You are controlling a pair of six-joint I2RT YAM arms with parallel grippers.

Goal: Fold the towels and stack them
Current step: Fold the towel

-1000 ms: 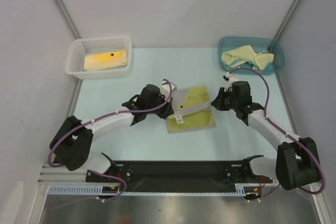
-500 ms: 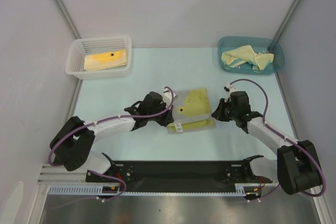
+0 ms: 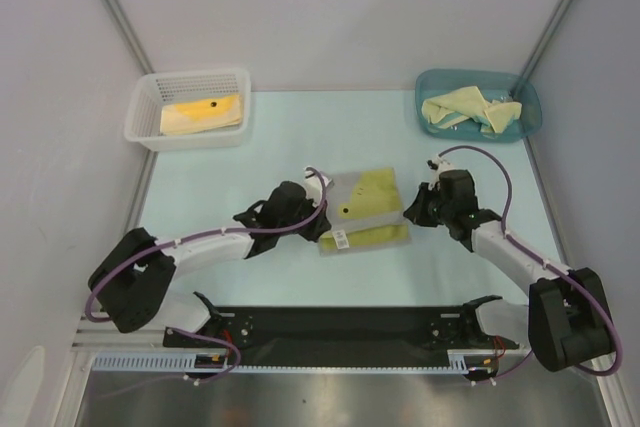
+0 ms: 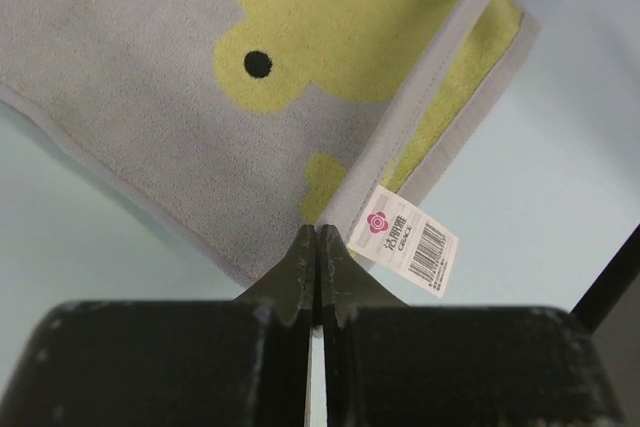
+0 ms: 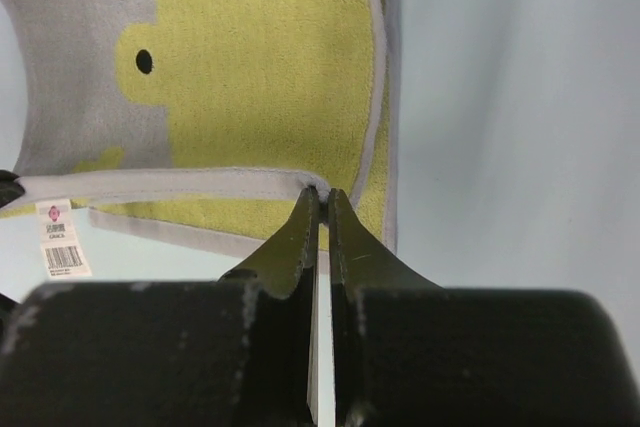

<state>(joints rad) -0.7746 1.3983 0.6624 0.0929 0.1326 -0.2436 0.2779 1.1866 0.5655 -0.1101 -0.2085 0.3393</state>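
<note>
A grey towel with a yellow duck print (image 3: 367,204) lies folded on the table's middle, its white label (image 3: 340,240) at the near left corner. My left gripper (image 3: 322,225) is shut on the towel's folded-over grey edge at the left. In the left wrist view the jaws (image 4: 318,230) pinch that edge beside the label (image 4: 403,240). My right gripper (image 3: 407,215) is shut on the same edge at the right. In the right wrist view it (image 5: 321,192) pinches the grey hem over the towel (image 5: 260,67).
A white basket (image 3: 146,97) at the back left holds a folded orange-yellow towel (image 3: 200,114). A teal bin (image 3: 528,107) at the back right holds a crumpled pale yellow towel (image 3: 468,109). A black rail (image 3: 340,325) runs along the near edge.
Both grippers have moved toward the near edge with the towel's far hem, laying it over the near half. The towel now lies flatter and shorter.
</note>
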